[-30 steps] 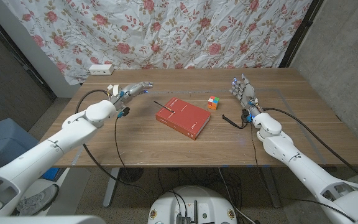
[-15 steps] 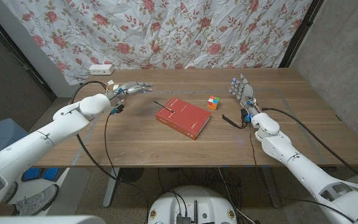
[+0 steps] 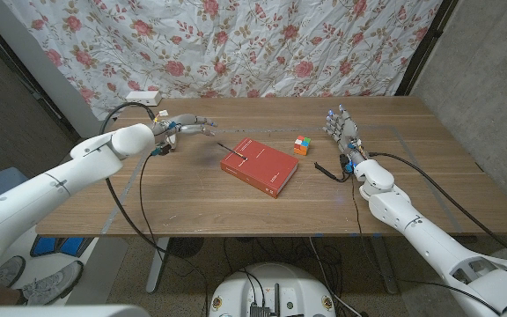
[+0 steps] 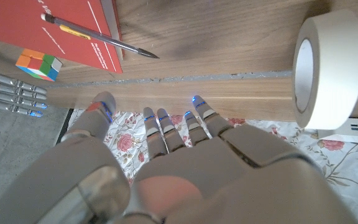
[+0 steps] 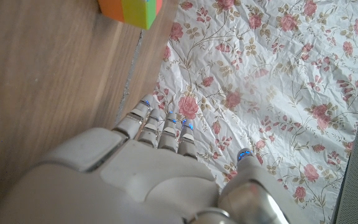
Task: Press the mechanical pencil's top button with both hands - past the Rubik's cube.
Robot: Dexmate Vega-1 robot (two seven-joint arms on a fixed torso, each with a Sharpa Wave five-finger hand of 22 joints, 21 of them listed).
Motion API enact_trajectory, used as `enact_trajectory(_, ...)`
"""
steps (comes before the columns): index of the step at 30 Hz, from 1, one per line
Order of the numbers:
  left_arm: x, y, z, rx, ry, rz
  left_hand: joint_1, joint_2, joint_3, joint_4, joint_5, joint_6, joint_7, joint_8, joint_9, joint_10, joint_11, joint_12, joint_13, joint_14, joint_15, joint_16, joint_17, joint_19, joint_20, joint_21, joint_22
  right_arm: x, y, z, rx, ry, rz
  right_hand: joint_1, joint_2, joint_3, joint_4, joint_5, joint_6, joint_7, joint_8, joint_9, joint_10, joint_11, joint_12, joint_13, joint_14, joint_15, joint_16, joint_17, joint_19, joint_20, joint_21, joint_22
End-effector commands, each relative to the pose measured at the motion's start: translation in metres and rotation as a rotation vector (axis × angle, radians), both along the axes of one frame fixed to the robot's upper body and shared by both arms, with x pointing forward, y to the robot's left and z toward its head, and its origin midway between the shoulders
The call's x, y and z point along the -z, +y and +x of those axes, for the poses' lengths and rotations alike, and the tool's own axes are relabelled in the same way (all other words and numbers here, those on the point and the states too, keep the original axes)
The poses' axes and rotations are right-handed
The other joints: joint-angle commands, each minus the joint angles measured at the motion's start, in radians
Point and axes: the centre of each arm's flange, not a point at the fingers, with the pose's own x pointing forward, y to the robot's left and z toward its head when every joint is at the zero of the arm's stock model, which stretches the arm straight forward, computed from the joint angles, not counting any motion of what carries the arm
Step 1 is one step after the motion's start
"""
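**Two empty robot hands either side of a red book with a pencil on it**

The left robot hand (image 3: 186, 128) hangs above the far left part of the wooden surface (image 3: 192, 198), fingers stretched out and apart towards the middle, holding nothing. Seen from its own wrist, its fingers (image 4: 160, 127) point past the surface's far edge, with a roll of white tape (image 4: 325, 65) close by. A white power strip (image 3: 143, 96) lies at the far left corner.

The right robot hand (image 3: 342, 129) stands upright on the right side, fingers straight and slightly spread, also holding nothing. A black cable (image 3: 328, 170) loops on the surface near its wrist.

Between the two hands lies a red book (image 3: 259, 165), set at an angle. The mechanical pencil (image 3: 232, 150) rests across the book's corner nearest the left hand, its tip sticking out over the wood. White lettering on the cover is too small to read. The Rubik's cube (image 3: 302, 145) sits just beside the book, on the side towards the right hand. A rose-patterned cloth (image 3: 262, 44) hangs behind the surface.
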Motion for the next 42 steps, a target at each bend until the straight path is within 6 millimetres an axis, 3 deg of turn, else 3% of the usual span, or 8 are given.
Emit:
enact_trajectory(1, -0.018, -0.010, 0.001, -0.039, -0.028, 0.173, 0.046, -0.029, -0.011, 0.000, -0.001, 0.021, -0.008, 0.008, 0.003, 0.019, -0.003, -0.004, 0.003, 0.014, -0.140, -0.002, 0.005, 0.002, -0.114, -0.001, 0.000, 0.001, 0.000, 0.001, -0.001, -0.004, 0.006, -0.001, 0.007, 0.008, -0.002, 0.005, 0.013, 0.001, 0.006, 0.001, 0.008, -0.003, 0.004, 0.003, 0.006, -0.001, 0.005, 0.001, 0.004, -0.002, 0.005, 0.003)
enact_trajectory(17, -0.036, -0.030, 0.009, -0.045, -0.047, 0.400, 0.171, -0.084, -0.028, 0.005, -0.002, 0.062, -0.026, 0.013, 0.004, 0.059, -0.007, -0.008, 0.004, 0.030, -0.156, 0.001, 0.005, 0.003, -0.115, 0.001, 0.001, 0.002, -0.007, 0.001, 0.011, -0.002, 0.009, -0.003, 0.007, 0.009, -0.001, 0.005, 0.014, 0.002, 0.006, 0.001, 0.009, -0.004, 0.004, 0.003, 0.006, -0.002, 0.006, -0.005, 0.004, -0.002, 0.005, 0.003)
enact_trajectory(28, -0.039, -0.046, 0.015, -0.060, -0.067, 0.539, 0.279, -0.123, -0.062, 0.008, 0.001, 0.101, -0.027, 0.017, 0.006, 0.103, -0.007, -0.009, 0.004, 0.042, -0.168, 0.001, 0.005, 0.007, -0.110, 0.002, 0.001, 0.001, -0.008, 0.001, 0.013, 0.001, 0.013, -0.005, 0.008, 0.010, -0.001, 0.005, 0.014, 0.003, 0.006, 0.001, 0.009, -0.003, 0.003, 0.003, 0.006, -0.001, 0.006, -0.009, 0.004, -0.002, 0.005, 0.003)
enact_trajectory(42, -0.033, -0.062, 0.020, -0.082, -0.115, 0.650, 0.319, -0.133, -0.086, 0.012, 0.003, 0.117, -0.027, 0.017, 0.006, 0.126, -0.008, -0.009, 0.004, 0.052, -0.168, 0.002, 0.005, -0.004, -0.101, 0.000, 0.002, -0.001, -0.012, 0.000, 0.021, -0.006, 0.012, -0.006, 0.008, 0.012, 0.000, 0.005, 0.014, 0.003, 0.005, 0.001, 0.009, -0.002, 0.003, 0.003, 0.005, 0.000, 0.006, -0.014, 0.002, -0.001, 0.004, 0.003)
